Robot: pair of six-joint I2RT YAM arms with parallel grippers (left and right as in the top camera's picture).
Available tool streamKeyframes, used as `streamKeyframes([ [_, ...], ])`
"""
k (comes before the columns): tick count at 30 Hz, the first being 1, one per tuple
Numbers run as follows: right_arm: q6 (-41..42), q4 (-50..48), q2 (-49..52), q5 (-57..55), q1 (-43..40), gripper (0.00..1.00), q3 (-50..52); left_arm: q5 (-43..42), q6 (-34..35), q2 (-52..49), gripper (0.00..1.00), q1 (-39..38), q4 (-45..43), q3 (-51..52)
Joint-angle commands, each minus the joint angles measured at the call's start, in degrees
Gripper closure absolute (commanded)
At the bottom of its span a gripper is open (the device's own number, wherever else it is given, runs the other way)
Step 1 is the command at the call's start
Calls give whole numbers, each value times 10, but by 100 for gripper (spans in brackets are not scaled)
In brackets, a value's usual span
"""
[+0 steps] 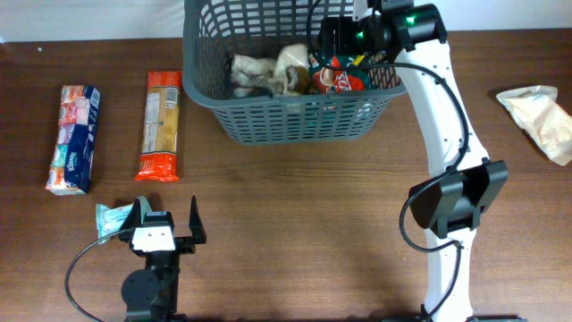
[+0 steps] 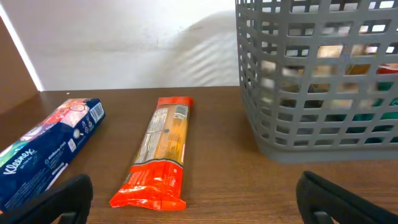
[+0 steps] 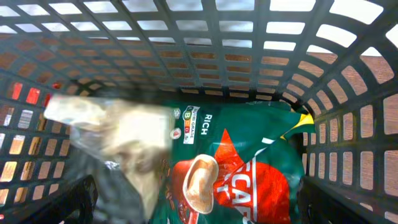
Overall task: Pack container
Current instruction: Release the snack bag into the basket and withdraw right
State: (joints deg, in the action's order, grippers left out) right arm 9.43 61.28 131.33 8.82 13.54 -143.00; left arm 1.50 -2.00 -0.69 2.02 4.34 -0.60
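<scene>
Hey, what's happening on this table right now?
Two arms are packing a grey basket. The right gripper hangs open over its right end, above a green and red packet and a clear bag lying inside. The left gripper sits open at the front left, holding nothing. A tissue pack, an orange pasta packet, a small teal packet and a beige bag lie outside it.

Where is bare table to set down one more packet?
The widest bare patch of table lies in front of the basket, between the left end effector and the right arm. A smaller one lies between that arm and the white bag. Crowded: the left side, with tissues, pasta and a teal packet.
</scene>
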Motion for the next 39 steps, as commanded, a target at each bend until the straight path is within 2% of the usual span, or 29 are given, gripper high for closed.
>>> streamKeyframes([
  [1,-2,-3,-5,-5,-5,1,-4,-6,-9,4,1,2,4,1],
  [10,-2,-4,-28,-23,-24,1,-113,-6,-9,4,1,2,4,1],
  [15,7,5,-50,-143,-67,1,-236,-6,-9,4,1,2,4,1],
  [20,61,56,-65,-285,-145,1,-322,-6,-9,4,1,2,4,1],
  [26,148,132,-63,-304,-276,1,-317,-6,-9,4,1,2,4,1],
  [31,157,141,-47,-271,-363,1,-271,-6,-9,4,1,2,4,1],
  [32,153,137,-43,-260,-376,1,-259,-6,-9,4,1,2,4,1],
  [39,-78,25,-19,-88,-424,1,-105,-6,-9,4,1,2,4,1],
])
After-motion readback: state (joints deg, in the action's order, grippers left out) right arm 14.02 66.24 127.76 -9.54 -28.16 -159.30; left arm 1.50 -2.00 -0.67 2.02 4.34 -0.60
